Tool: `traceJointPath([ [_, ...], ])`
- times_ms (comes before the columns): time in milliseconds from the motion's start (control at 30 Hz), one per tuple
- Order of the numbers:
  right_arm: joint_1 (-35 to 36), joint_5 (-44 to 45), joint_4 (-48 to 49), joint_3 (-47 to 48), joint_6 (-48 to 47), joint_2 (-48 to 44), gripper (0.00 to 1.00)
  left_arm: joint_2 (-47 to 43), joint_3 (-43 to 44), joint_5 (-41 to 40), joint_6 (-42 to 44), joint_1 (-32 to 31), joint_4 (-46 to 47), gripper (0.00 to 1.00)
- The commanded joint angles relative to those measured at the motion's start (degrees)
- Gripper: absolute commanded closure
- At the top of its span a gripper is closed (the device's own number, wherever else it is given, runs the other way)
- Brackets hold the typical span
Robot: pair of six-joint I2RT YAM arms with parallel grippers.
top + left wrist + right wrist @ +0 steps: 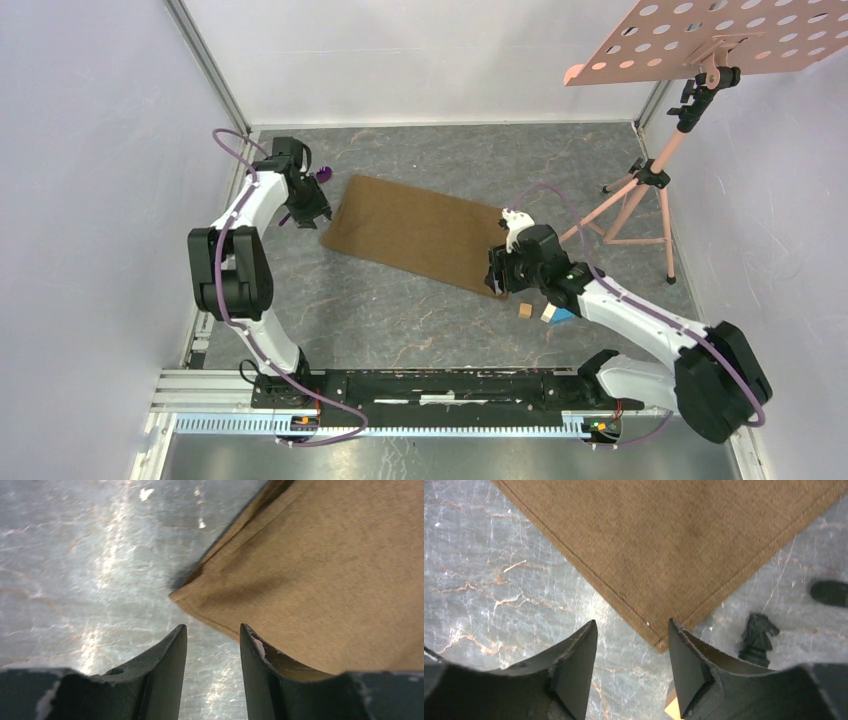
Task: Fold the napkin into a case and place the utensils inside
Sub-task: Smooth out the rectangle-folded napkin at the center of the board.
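Grey marble table (400, 320), we see the brown napkin (415, 232) lying flat mid-table, our left gripper (213, 628) open and empty beside its left corner, our right gripper (632, 624) open over its right corner.

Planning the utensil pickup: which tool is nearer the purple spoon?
Left. The left tool is at the napkin corner beside the purple spoon; the right tool is at the opposite corner.
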Motion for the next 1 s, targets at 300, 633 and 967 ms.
traceJointPath([
  [300,0.19,0.35,8.52,-3.72,0.4,10.24,0.54,11.75,3.08,3.6,1.29,-2.31,2.42,0.5],
  [633,-1.45,10.01,4.55,13.31,-5.05,13.16,0.36,8.05,9.39,15.34,-5.72,-2.82,13.04,0.35],
  [967,-4.83,21.2,4.23,25.26,-5.85,29.5,0.65,23.0,20.01,21.48,-14.12,-2.95,26.93,0.37],
])
